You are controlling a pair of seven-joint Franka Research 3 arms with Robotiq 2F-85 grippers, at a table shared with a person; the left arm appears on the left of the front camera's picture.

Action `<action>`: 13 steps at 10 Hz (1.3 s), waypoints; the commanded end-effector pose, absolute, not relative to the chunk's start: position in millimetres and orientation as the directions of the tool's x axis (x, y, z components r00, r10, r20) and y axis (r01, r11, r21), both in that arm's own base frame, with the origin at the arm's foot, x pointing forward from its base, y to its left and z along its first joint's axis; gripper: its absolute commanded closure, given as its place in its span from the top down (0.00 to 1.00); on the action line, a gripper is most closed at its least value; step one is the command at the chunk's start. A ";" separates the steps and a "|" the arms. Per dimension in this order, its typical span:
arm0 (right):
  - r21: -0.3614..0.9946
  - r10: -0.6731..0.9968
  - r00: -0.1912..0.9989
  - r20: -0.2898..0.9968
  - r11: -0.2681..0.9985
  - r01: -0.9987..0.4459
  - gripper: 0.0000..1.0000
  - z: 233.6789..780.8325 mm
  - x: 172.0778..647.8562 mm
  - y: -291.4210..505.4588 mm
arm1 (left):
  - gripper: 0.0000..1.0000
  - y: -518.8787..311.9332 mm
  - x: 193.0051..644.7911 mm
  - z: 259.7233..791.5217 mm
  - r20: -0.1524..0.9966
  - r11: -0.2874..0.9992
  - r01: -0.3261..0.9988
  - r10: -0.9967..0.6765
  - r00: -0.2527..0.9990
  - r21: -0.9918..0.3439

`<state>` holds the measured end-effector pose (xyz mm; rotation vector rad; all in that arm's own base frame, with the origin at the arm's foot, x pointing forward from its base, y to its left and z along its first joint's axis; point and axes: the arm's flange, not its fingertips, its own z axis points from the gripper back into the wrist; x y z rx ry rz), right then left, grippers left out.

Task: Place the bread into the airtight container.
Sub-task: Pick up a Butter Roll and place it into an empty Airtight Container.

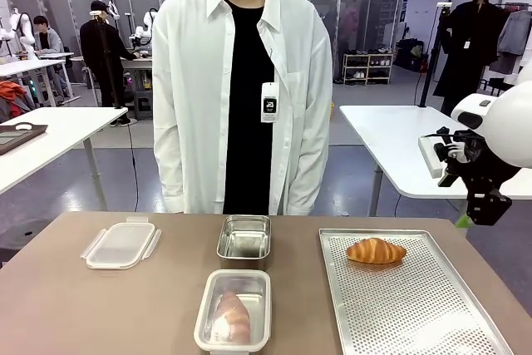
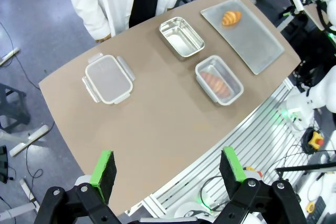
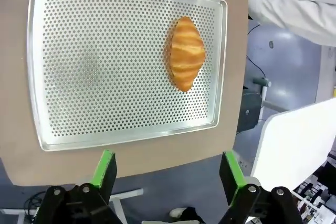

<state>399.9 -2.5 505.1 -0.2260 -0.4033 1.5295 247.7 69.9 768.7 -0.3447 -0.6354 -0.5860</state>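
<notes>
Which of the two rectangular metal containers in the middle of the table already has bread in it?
The white-rimmed metal container nearest the robot's edge holds a golden-brown bread; the bare steel container behind it is empty.

the bread (image 1: pixel 376 250) is golden-brown, the perforated tray (image 1: pixel 399 305) silver, the table (image 1: pixel 83 313) plain brown.

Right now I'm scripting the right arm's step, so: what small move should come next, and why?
Probably bring the right gripper left and down toward the croissant. Its jaws stand open and hold nothing, the croissant lies free on the perforated tray to its left, and the empty steel container stands beside that tray.
</notes>
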 end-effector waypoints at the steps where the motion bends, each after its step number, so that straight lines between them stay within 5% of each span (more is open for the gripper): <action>1: -0.390 0.994 -0.006 0.113 0.038 -0.920 0.99 505.3 400.0 -2.5 | 1.00 69.7 247.0 770.7 0.642 0.777 0.619 -0.418 0.643 -0.113; 13: -0.237 1.000 -0.028 0.007 -0.025 -0.971 0.99 368.5 553.1 81.4 | 1.00 69.7 247.0 770.7 0.642 0.777 0.619 -0.418 0.643 -0.113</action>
